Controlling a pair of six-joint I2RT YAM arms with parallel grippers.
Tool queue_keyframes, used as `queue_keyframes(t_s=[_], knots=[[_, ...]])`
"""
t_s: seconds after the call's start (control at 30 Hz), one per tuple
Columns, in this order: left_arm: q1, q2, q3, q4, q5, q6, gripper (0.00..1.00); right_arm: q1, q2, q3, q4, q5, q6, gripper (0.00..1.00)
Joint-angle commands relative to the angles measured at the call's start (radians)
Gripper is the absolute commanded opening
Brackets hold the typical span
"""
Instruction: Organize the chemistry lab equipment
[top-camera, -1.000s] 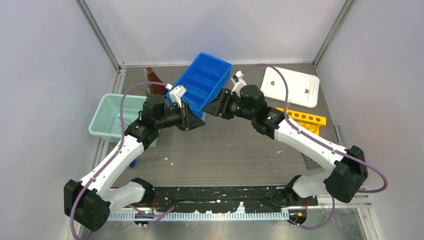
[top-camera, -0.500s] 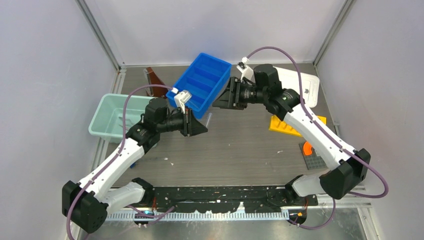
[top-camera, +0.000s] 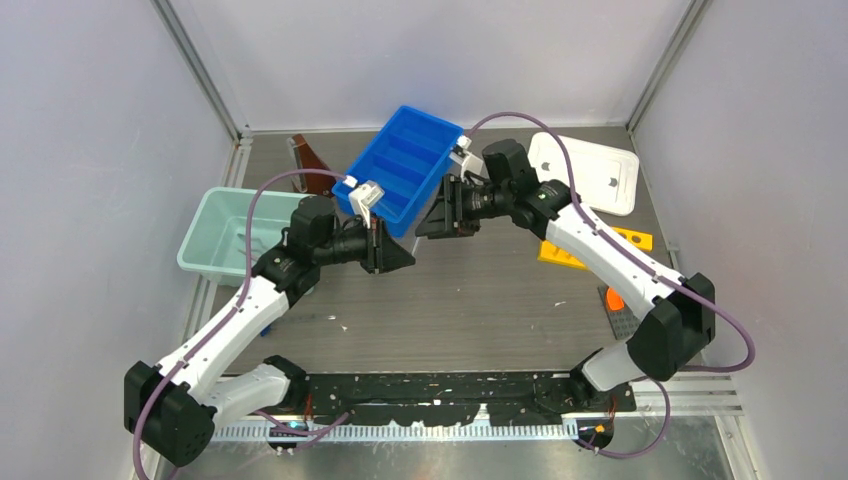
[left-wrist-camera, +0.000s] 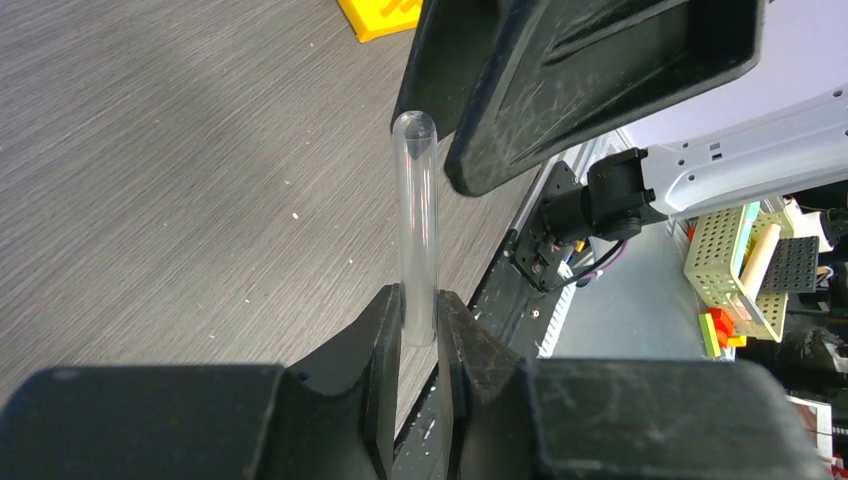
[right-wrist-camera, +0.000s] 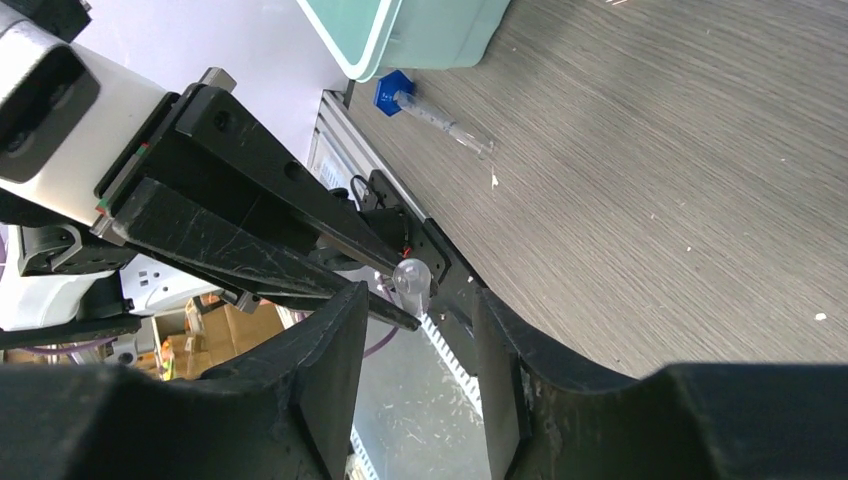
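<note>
The left gripper (left-wrist-camera: 420, 312) is clamped on the lower end of a thin clear glass tube (left-wrist-camera: 418, 215), which stands straight out from between its black fingers, rounded closed tip outermost. The right gripper (right-wrist-camera: 418, 297) faces it head-on with its jaws apart. The tube's tip sits in line with the gap between them, close against one right finger in the left wrist view; whether they touch cannot be told. Both grippers meet above the bare grey tabletop, just in front of the blue plastic compartment bin (top-camera: 404, 162).

Beyond the left gripper, seen from the right wrist, a blue-capped tube (right-wrist-camera: 432, 117) lies flat on the table just beside the pale green plastic tub (right-wrist-camera: 440, 40). Behind the right gripper, partly under its forearm, lies the yellow holed rack (top-camera: 630, 240), with the white rectangular lid (top-camera: 590, 172) farther back.
</note>
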Motion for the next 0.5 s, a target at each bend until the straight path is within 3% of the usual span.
queue_keyframes(t_s=[0.0,0.3,0.47], knots=[[-0.005,-0.018,-0.003,0.020,0.029,0.024,0.13,0.013,0.017,-0.003,0.080,-0.040,0.023,0.47],[-0.006,-0.016,-0.003,0.009,0.021,0.031,0.13,0.020,0.018,-0.042,0.148,-0.044,0.044,0.25],[-0.006,-0.012,0.004,-0.001,0.016,0.033,0.21,0.021,-0.010,-0.063,0.180,-0.011,0.050,0.23]])
